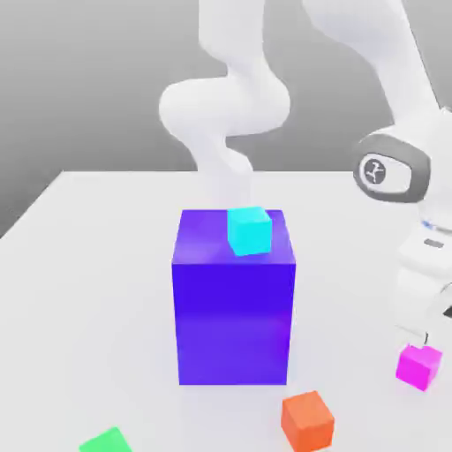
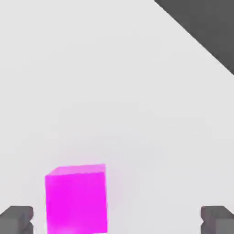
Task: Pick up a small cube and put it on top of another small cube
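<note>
The end effector (image 2: 117, 221) is spread wide, its two fingers well apart and nothing pinched between them. In the exterior view it hangs low at about 4 o'clock, its tip just above the small magenta cube (image 1: 419, 366). The hand view shows the cube in the span between the fingers, closer to one than the other, with a strip of desk (image 1: 344, 265) on either side of it — so no grip on it.

That cube is a plain, glossy pink-purple, with sharp edges and a paler top. It rests on the desk at roughly 4 o'clock in the exterior view, turned so that a corner points toward the viewer.

The arm (image 1: 402, 71) comes down from 1 o'clock to the white wrist at 3 o'clock, where a grey ring surrounds a round logo; below that, the hand reaches down to the cube. The arm's lower part stands behind the big block, rising toward 12 o'clock and out of the picture's top.

Farther out, the big blue-violet block (image 1: 233, 322) stands upright near the middle. A small cyan cube (image 1: 250, 231) sits on its top, toward that face's 3 o'clock side. An orange cube (image 1: 307, 422) lies on the desk at 5 o'clock — a green cube (image 1: 106, 441), partly cut off, at 7.
</note>
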`<control>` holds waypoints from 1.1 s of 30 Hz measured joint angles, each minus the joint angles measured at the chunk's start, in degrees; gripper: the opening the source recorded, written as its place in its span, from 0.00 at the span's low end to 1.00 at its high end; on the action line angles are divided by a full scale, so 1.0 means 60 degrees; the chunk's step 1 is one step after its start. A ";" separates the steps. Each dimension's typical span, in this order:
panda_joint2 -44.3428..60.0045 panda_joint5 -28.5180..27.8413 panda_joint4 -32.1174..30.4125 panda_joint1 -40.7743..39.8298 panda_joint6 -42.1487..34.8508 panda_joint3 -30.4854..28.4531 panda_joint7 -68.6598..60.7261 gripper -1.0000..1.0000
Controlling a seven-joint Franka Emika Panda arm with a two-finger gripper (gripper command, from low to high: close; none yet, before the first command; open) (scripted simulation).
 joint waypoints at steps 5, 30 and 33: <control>0.1336 -0.0816 0.0278 0.0699 0.0984 -0.0819 0.0608 0.00; -0.0204 0.2256 0.1541 -0.3700 -0.1686 -0.3152 0.0049 0.00; 0.0789 0.2767 0.2148 -0.4500 -0.1286 -0.3627 0.0055 0.00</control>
